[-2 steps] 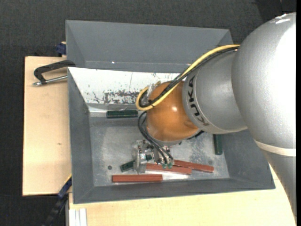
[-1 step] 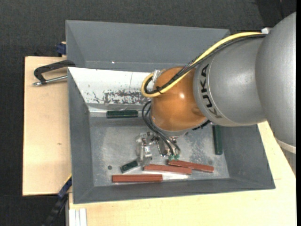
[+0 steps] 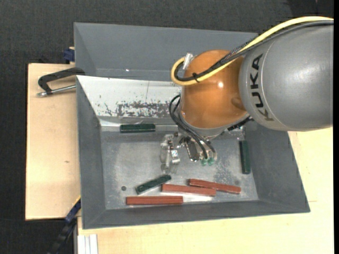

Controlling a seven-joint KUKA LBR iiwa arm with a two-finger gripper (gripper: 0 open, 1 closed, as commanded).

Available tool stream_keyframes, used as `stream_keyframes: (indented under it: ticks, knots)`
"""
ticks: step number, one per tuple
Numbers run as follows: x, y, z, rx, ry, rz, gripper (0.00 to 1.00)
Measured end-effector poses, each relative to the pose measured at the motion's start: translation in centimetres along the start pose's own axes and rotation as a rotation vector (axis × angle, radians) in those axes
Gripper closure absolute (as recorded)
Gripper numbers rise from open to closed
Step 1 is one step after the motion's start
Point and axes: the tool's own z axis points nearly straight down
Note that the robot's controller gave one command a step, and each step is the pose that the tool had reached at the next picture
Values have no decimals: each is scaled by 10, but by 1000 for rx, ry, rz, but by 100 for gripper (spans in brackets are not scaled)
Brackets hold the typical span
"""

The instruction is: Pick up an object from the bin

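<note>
Three dark green sticks (image 3: 137,127) and three red-brown sticks (image 3: 153,200) lie in the bin (image 3: 89,157); the jaws' opening cannot be told.

Dark, finely speckled floor covering (image 3: 159,4), rough like a low carpet, fills the top of the camera view and runs down its left side, evenly dim, with a seam at the upper right but no pattern to make out. The grey metal bin (image 3: 89,157) is set against it; its sloped far wall catches a bright, scuffed glare, while the other walls are matte and duller
</note>
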Motion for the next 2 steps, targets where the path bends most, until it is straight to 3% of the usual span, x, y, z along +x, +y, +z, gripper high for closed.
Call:
stream_keyframes:
  ticks: [1, 2]
  knots:
    - [-7, -6, -91, 0, -5, 20, 0]
    - [-7, -6, -90, -1, -4, 20, 0]
